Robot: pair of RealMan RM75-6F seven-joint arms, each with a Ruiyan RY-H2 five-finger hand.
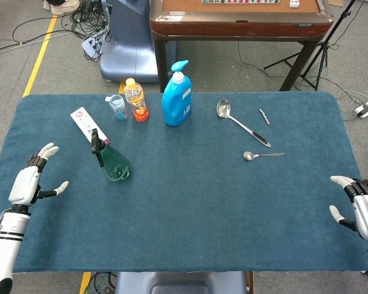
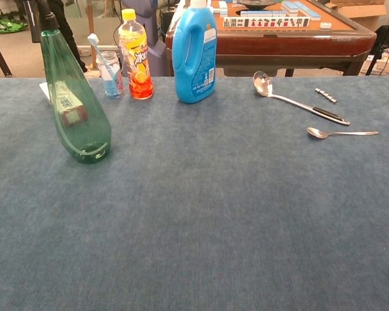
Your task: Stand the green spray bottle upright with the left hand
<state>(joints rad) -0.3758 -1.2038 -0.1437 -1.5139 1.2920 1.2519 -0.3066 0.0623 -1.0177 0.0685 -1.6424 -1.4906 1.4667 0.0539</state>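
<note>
The left hand [image 1: 30, 179] is seen well to the left of the green spray bottle [image 1: 110, 159], fingers spread and nothing held, near the table's left edge. The bottle itself is found upright on the blue table cover [image 1: 190, 208], base down and dark nozzle cap at the top, its long axis running vertically with a slight lean noted in the chest view [image 2: 74, 103]. The standing step is judged done; only a clear retreat is called for, with no contact made on the bottle. Behind the bottle and to its right, a small cup [image 1: 117, 106], an orange drink bottle [image 1: 135, 99] and a blue detergent bottle [image 1: 176, 95] are lined up. Far to the bottle's right, the right hand [image 1: 359, 205] is seen empty, fingers apart.
</note>
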